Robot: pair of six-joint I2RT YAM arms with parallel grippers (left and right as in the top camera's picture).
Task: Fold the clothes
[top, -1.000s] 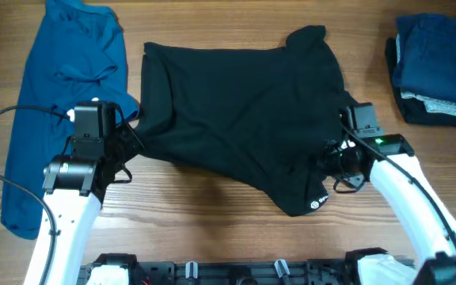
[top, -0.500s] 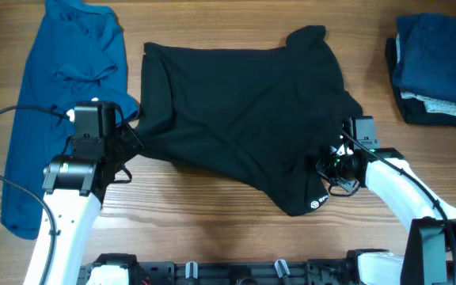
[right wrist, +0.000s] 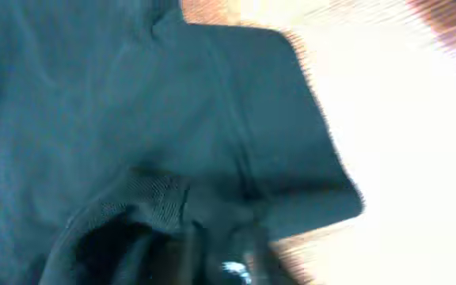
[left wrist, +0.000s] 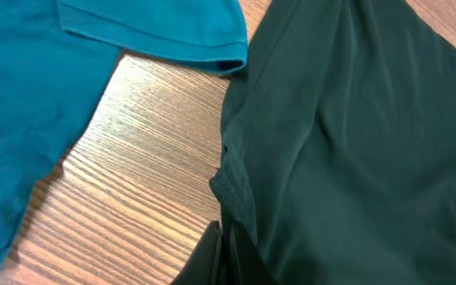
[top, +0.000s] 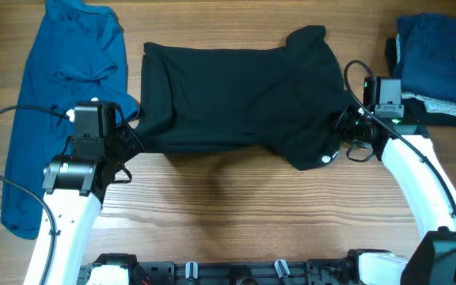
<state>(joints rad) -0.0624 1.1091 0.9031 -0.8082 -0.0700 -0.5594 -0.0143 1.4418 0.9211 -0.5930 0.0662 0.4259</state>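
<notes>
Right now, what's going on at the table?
Both arms are on the black garment, which lies spread mid-table. The left gripper is shut on its left edge. The right gripper grips its right corner by the logo. The blue T-shirt lies loose at left, untouched. A folded stack sits far right.

The overhead camera looks straight down from well above on the brown wood-grain table [top: 212,206] and takes in a wide stretch of it. The left wrist camera looks down at a slant, from close by, on the left border of the plain black soft garment [left wrist: 355,142] and a sleeve of the bright blue soft T-shirt [left wrist: 46,87]; the overhead view shares both. The right wrist camera sits nearer still, blurred, over that garment's bunched cloth, with the table beyond glared white.
</notes>
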